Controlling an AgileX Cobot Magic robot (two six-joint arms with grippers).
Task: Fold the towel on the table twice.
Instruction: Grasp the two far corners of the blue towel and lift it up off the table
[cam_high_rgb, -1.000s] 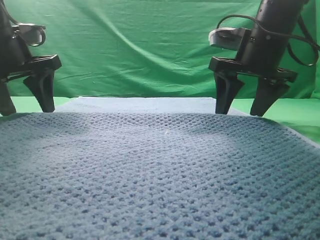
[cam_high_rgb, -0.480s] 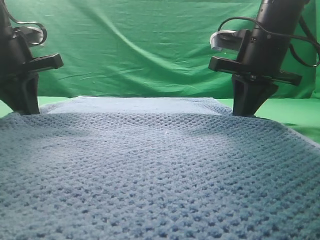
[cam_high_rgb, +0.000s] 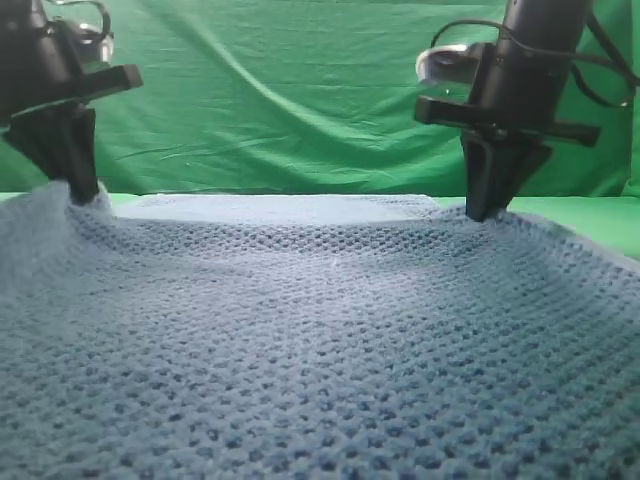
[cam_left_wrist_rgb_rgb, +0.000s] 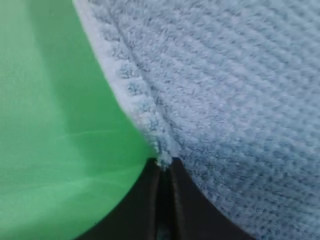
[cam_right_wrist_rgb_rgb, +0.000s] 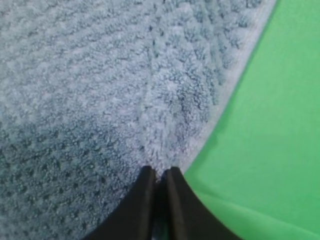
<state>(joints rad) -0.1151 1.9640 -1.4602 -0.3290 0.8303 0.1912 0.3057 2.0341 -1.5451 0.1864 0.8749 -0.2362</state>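
The towel (cam_high_rgb: 330, 340), blue-grey with a waffle weave, lies spread across the green bench (cam_high_rgb: 590, 222) and fills most of the exterior high view, running from the near edge back toward the wrinkled green backdrop cloth (cam_high_rgb: 290, 100).

Left claw (cam_high_rgb: 82, 195): closed. It points downward at the towel's far left corner. In the left wrist view the two dark fingers (cam_left_wrist_rgb_rgb: 150, 200) meet with the towel's hemmed edge (cam_left_wrist_rgb_rgb: 135, 95) pinched between their tips, green bench surface to one side and waffle fabric to the other. The fabric at this corner stands raised above the rest of the towel.

Right claw (cam_high_rgb: 488, 212): closed. It points downward at the towel's far right corner. In the right wrist view its fingers (cam_right_wrist_rgb_rgb: 145, 200) are pressed together on the towel just inside the pale hem (cam_right_wrist_rgb_rgb: 235, 80), with a ridge of fabric drawn up toward the tips. Fabric around this corner is slightly lifted and creased.

The middle and near parts of the towel rest flat on the bench. A smoother, paler strip of towel shows along the far edge between the two claws.
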